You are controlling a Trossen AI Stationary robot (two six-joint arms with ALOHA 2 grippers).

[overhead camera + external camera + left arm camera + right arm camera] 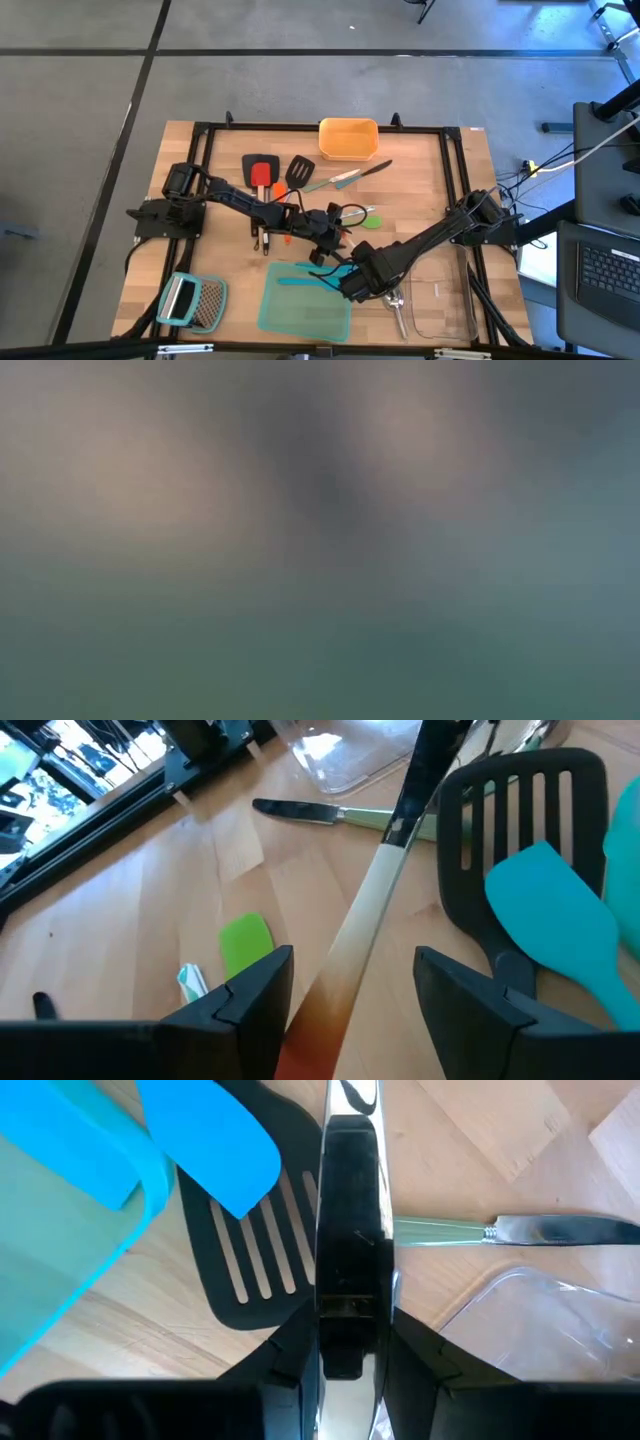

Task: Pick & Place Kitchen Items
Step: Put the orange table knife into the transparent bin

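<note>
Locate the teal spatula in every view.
High view: the teal spatula lies low centre, over the teal container.
Low view: nothing can be made out.
Left wrist view: right edge, blade on the black turner.
Right wrist view: upper left, beside the black-handled utensil.
Shared landmark: the clear container.

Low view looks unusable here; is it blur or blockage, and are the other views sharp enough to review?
Low view: wholly defocused, only grey, tan and teal smears, nothing identifiable; cause cannot be told. High view: evenly lit, the orange rectangular container crisp. Left wrist view: the long silver-to-orange handle soft close up. Right wrist view: the black slotted turner sharp; bright glare streak on the clear plastic container.
</note>
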